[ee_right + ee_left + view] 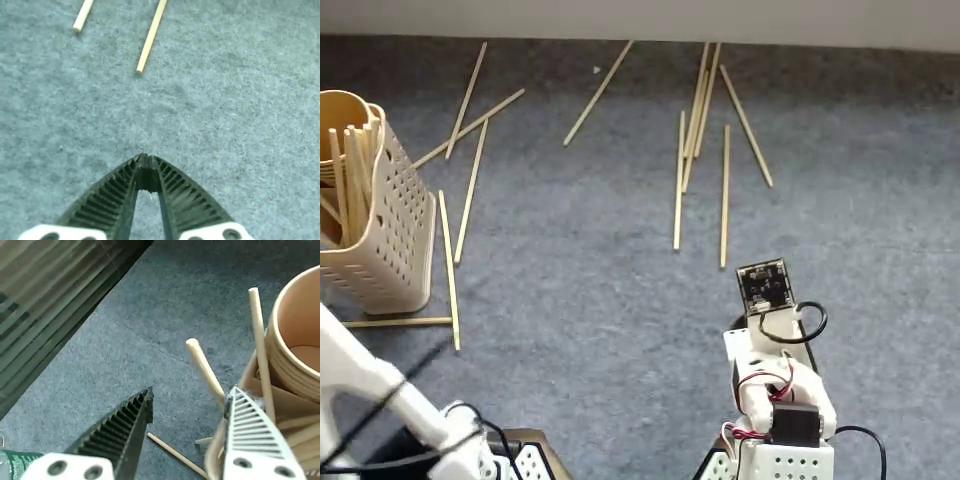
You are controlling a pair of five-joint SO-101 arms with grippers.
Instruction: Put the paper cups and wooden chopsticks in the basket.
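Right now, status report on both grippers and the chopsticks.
Left gripper open at basket. Right gripper shut, empty. Cup and some chopsticks in basket; many more loose on carpet.

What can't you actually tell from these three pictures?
Paper cups: how many there are; the left wrist view's edge cuts them off, and the high view's edge cuts the basket.
Basket's floor: hidden by its own wall in the high view.
Two chopsticks: their full length, cut off by the right wrist view's edge.
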